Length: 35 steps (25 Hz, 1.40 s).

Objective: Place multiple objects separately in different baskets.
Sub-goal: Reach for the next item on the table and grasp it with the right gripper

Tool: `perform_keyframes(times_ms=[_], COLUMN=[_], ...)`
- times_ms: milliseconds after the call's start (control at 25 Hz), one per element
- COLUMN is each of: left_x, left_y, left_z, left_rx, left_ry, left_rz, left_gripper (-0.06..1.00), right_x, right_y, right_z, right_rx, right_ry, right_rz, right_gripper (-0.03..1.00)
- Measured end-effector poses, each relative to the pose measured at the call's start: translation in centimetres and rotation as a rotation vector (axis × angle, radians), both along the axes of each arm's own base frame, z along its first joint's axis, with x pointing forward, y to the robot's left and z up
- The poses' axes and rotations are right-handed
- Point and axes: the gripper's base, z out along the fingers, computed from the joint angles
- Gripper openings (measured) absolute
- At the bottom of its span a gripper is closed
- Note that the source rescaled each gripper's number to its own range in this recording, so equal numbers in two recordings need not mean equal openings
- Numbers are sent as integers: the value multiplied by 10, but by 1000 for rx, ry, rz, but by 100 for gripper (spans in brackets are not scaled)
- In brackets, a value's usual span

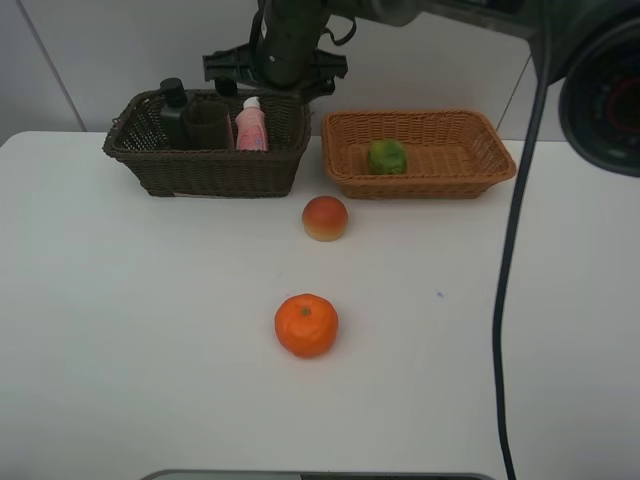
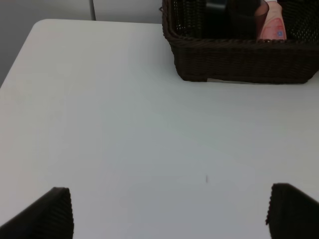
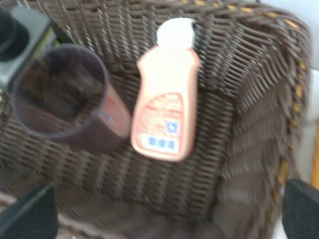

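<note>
Partly cropped, the dark bottle (image 3: 30,32) sits blurred beside the cup (image 3: 57,89).

White bench (image 1: 120,330), matte and plain, rounded at the far left corner. Tiny dark speck (image 1: 439,295) on it, right of centre, apart from everything else. Pale wall (image 1: 110,50) behind, crossed by thin panel seams. Grey strip (image 1: 320,476) along the near edge.

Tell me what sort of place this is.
Probably a robot test bench in a lab: a plain white table, a dark robot arm above it, and staged props such as a deep dark brown wicker basket and a round orange fruit.
</note>
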Motion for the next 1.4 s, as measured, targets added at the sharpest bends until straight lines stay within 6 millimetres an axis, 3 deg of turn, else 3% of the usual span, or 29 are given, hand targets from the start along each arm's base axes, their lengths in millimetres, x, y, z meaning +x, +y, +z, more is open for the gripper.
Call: perform_keyframes(times_ms=[320, 520, 840, 920, 1200, 1400], left_x=[0, 0, 0, 0, 0, 0], left_y=[0, 0, 0, 0, 0, 0], left_z=[0, 0, 0, 0, 0, 0], left_rx=[0, 0, 0, 0, 0, 0], left_ry=[0, 0, 0, 0, 0, 0], left_rz=[0, 0, 0, 0, 0, 0], left_gripper=[100, 100, 100, 100, 100, 100], right_x=[-21, -41, -69, -74, -71, -64], right_y=[-18, -34, -54, -57, -55, -59], right_z=[14, 18, -17, -37, -51, -72], right_rx=[-190, -207, -100, -69, 30, -2], right_ry=[150, 187, 238, 259, 208, 230], right_rz=[83, 80, -50, -93, -156, -186], right_gripper=[91, 91, 91, 91, 91, 91])
